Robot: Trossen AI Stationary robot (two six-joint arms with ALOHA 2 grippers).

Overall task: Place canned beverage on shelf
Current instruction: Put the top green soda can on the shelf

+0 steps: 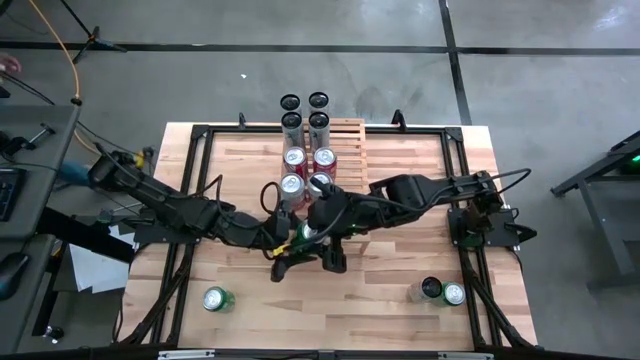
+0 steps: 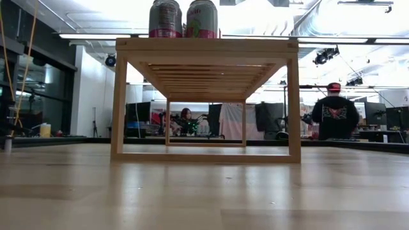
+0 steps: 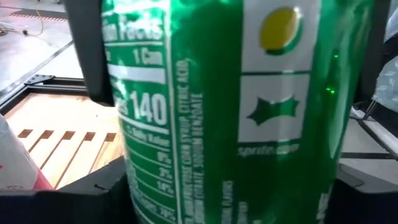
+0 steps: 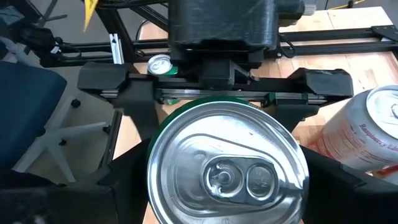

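A green Sprite can [image 3: 236,112] stands upright between both grippers at the table's middle, just near of the shelf; its silver top [image 4: 227,168] shows in the right wrist view. My left gripper [image 1: 283,250] comes from the left and my right gripper [image 1: 325,235] from the right, and both are shut on it. The light-wood shelf [image 1: 345,135] at the far middle carries several cans in two rows [image 1: 306,150]. In the low view the shelf [image 2: 204,48] shows with two cans on top [image 2: 184,18] and no gripper. My left gripper holds the green can's wall [image 3: 124,93] between its two fingers [image 3: 93,56], which come level from the table's left. The can stands upright in the hold. Its bottom is out of view. My right gripper has its two fingers [image 4: 127,186] on either side of the can just below the top rim [image 4: 155,180]. It comes from above, slanting from the right. The pads themselves are hidden under the rim.
A green can [image 1: 215,299] stands near the table's left near corner. Two more cans [image 1: 443,292] stand at the right near side. A pink raspberry can [image 4: 367,130] on the shelf's nearest row is close beside the held can. Black frame rails run along the table's edges.
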